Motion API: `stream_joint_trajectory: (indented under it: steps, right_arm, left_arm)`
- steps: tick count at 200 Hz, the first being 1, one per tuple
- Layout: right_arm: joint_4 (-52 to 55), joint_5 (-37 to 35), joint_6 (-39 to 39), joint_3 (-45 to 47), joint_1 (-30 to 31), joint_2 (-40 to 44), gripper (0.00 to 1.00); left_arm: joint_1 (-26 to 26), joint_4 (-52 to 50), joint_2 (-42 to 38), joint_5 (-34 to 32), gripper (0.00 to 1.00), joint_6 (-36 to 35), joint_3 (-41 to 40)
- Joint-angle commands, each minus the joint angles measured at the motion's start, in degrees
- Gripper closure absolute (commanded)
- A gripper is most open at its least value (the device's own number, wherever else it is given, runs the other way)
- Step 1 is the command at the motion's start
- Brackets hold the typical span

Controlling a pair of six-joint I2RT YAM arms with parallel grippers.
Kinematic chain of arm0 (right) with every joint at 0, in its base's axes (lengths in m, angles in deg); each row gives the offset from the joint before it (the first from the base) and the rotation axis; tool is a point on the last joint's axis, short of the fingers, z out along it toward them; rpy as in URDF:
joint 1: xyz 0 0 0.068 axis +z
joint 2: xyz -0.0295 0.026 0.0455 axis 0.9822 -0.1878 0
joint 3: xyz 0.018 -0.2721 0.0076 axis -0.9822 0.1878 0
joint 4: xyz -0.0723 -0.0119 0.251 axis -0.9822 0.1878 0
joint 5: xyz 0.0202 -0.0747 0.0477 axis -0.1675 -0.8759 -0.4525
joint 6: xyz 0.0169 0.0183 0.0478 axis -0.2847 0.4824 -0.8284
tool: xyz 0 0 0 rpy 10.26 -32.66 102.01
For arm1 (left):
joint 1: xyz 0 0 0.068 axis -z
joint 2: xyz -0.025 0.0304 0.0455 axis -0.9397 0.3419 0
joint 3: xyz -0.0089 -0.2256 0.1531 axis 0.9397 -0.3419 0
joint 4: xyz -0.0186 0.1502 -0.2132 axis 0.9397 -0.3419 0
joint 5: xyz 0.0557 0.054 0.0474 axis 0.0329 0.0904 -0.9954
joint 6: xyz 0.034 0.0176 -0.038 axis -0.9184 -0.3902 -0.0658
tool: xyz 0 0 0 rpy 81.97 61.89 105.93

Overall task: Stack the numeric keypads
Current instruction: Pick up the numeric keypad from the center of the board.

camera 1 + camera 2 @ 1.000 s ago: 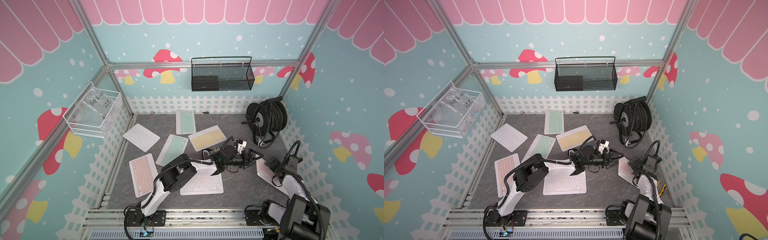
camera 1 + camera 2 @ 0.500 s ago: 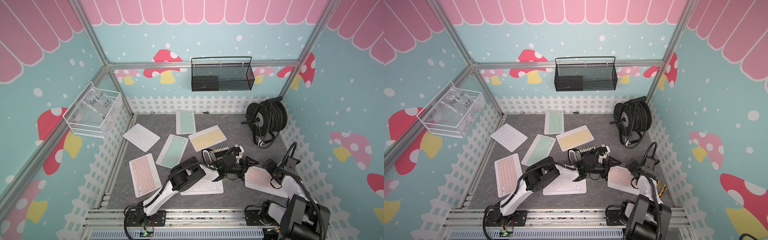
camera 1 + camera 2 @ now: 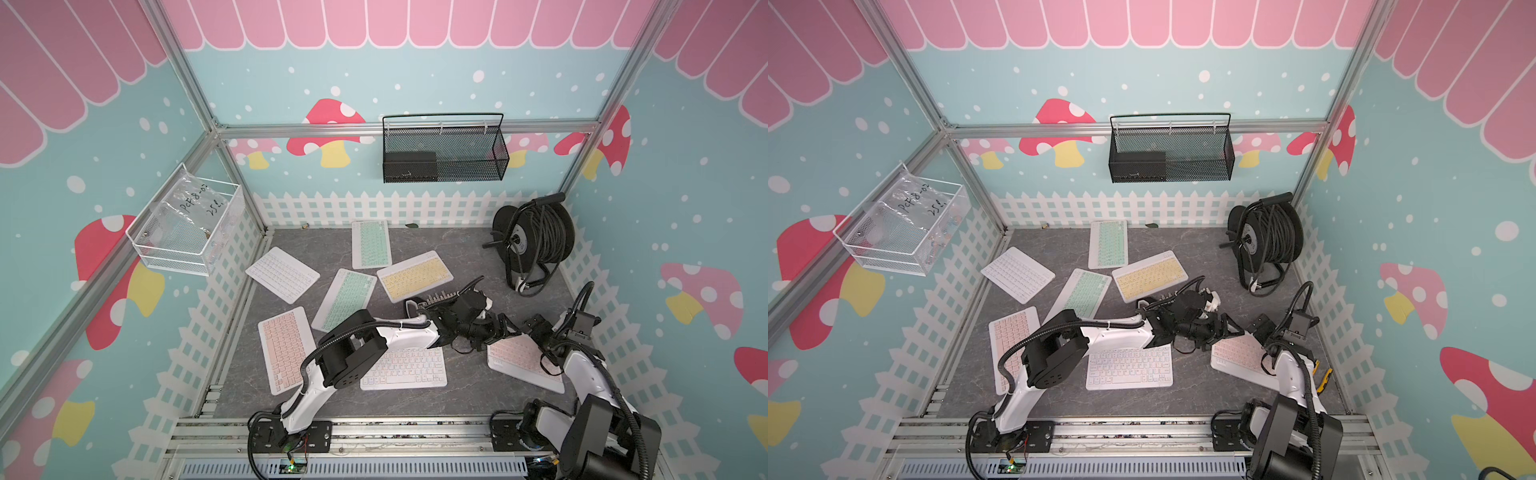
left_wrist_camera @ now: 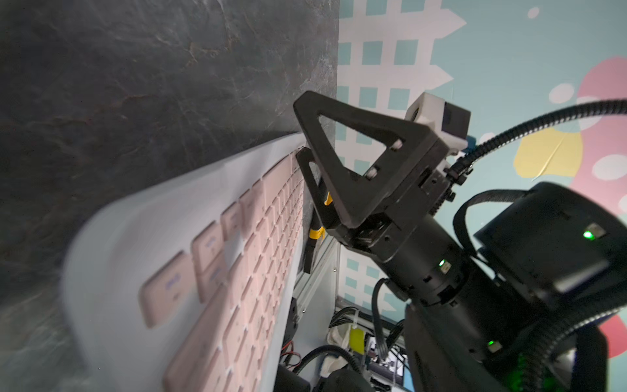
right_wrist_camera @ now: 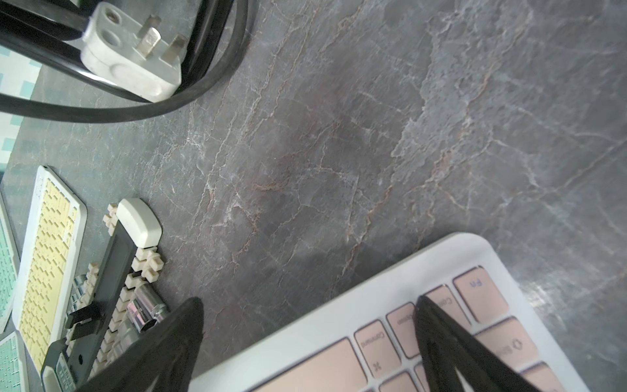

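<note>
Several numeric keypads lie flat on the grey floor: white (image 3: 282, 279), mint (image 3: 371, 244), mint (image 3: 345, 299), yellow (image 3: 414, 275), pink (image 3: 286, 349) and white (image 3: 405, 370). Another pink keypad (image 3: 519, 361) lies at the front right between both arms. My left gripper (image 3: 513, 330) is at its far left corner; its jaws are stacked one over the other and hidden, and the left wrist view shows the keypad (image 4: 258, 258) close up and my right gripper. My right gripper (image 5: 308, 299) is open over the other end, one finger (image 5: 441, 339) above the keys (image 5: 305, 366), the other over the floor.
A black holder with white pegs (image 3: 436, 299) lies just behind the left wrist. A cable reel (image 3: 532, 237) stands at the back right, its plug (image 5: 132, 68) on the floor. A black mesh basket (image 3: 442, 153) and a clear bin (image 3: 183, 232) hang on the walls.
The front-right pink keypad, steeply tilted beside the right arm a second ago, now lies flatter and further left. My left gripper has come forward and down to its corner.
</note>
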Motion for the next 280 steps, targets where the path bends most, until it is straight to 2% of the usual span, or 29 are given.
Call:
stream_joint_trajectory:
  steps: [1,12,30,43,57,78,121,140,171,209,249,280]
  right_arm:
    - [10.8,2.1,-2.3,-0.1,0.5,-1.6,0.01]
    - [11.4,2.0,-2.0,-1.4,0.6,-1.3,0.01]
    - [12.4,2.1,-1.3,-3.4,0.6,-0.4,0.01]
    - [13.2,2.4,-0.6,-4.8,0.6,0.4,0.01]
    - [14.0,2.5,0.1,-6.1,0.6,1.1,0.01]
    - [14.9,3.2,1.1,-8.2,0.5,1.8,0.01]
    - [16.1,4.6,2.3,-12.2,0.6,2.1,0.01]
    - [16.3,5.2,2.5,-13.2,0.6,2.4,0.01]
    - [16.6,5.5,2.3,-13.9,0.5,2.9,0.01]
    - [17.0,6.3,3.2,-14.6,0.5,3.7,0.01]
    - [17.0,8.6,5.3,-16.2,0.5,4.2,0.01]
    - [16.5,10.7,6.9,-15.8,0.6,4.3,0.01]
  left_arm:
    - [-0.3,-6.7,-2.9,-0.2,0.29,-7.0,1.5]
    - [-0.3,-9.6,-3.0,-0.7,0.35,-8.8,2.3]
    - [-0.3,-12.5,-3.2,-1.0,0.39,-10.9,3.0]
    - [-0.4,-12.4,-3.4,-1.1,0.45,-11.3,2.5]
    - [-0.7,-12.4,-3.7,-1.0,0.56,-11.4,2.2]
    - [-1.3,-12.0,-4.0,0.1,0.61,-11.5,2.1]
    - [-2.6,-9.1,-5.2,2.0,0.87,-10.1,0.5]
    - [-3.3,-8.3,-5.7,2.8,0.94,-9.8,-0.1]
    - [-4.4,-6.4,-6.2,4.8,1.00,-8.9,-1.0]
    - [-7.0,1.6,-8.3,10.8,1.00,-3.9,-4.7]
    - [-10.2,-7.2,-16.1,11.5,1.00,-12.5,-9.8]
    - [-12.8,-8.2,-23.3,13.4,1.00,-17.2,-16.5]
